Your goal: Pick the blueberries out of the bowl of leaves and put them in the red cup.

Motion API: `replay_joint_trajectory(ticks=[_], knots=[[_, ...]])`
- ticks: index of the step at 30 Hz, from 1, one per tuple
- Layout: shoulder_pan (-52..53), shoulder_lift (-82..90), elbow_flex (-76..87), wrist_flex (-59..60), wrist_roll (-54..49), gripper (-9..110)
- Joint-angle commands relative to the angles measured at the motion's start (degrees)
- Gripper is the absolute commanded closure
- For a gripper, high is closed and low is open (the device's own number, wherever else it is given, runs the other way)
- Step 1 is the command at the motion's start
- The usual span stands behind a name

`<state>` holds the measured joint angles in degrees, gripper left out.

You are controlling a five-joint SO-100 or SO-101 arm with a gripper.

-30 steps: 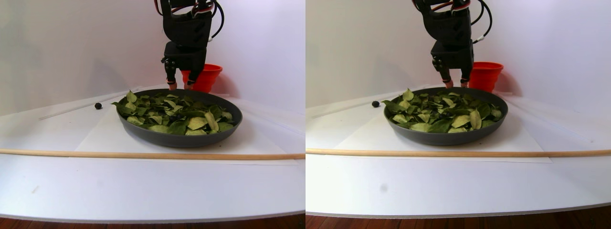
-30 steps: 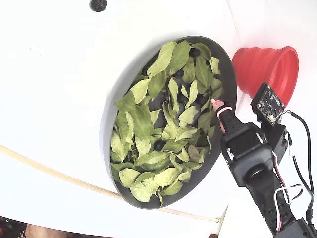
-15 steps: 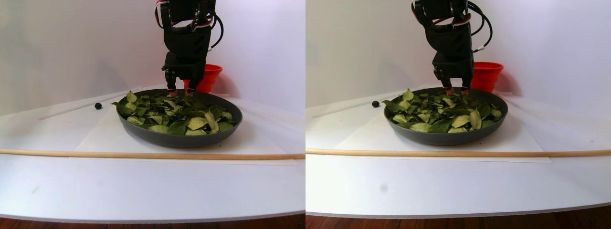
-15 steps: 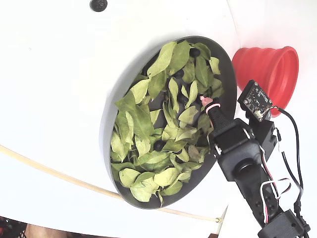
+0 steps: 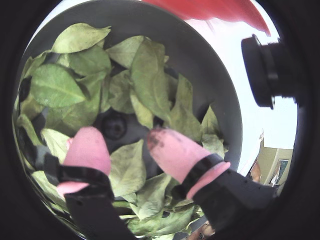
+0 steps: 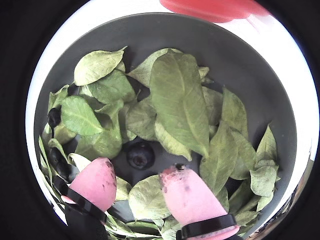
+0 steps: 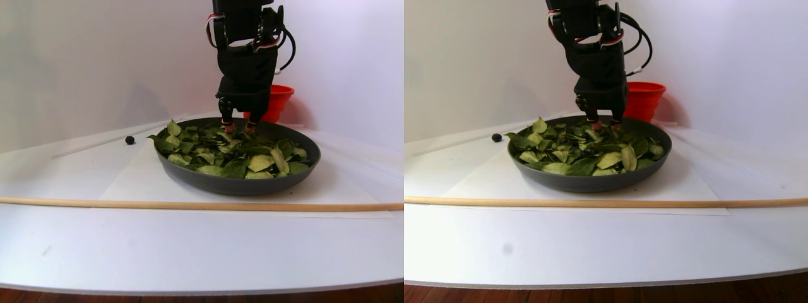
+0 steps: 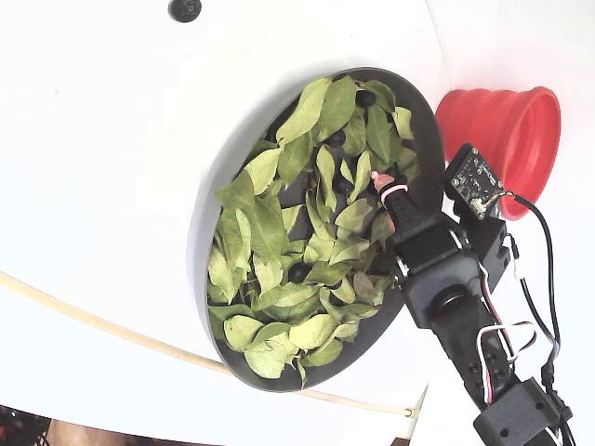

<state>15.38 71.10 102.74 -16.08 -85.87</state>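
Two pink fingertips of the gripper spread wide apart, holding nothing, low over the bowl of leaves. One blueberry sits on bare bowl floor between the tips. Others, maybe two, at the wrist view's left edge. Red cup just beside bowl rim. Stray berry on table.
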Motion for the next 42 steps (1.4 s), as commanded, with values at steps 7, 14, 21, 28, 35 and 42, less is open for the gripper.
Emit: replay_joint_trajectory(ticks=[7,14,21,28,35,42], knots=[[0.88,-0.18,-4.31,-2.2,0.79,85],[0.97,-2.02,-5.54,-2.64,1.85,85],[0.88,-3.16,-5.63,-3.34,2.81,85],[0.79,-4.66,-5.89,-4.22,3.52,85],[0.88,-5.1,-6.24,-4.22,3.87,86],[0.97,-5.89,-6.24,-4.22,3.6,89]])
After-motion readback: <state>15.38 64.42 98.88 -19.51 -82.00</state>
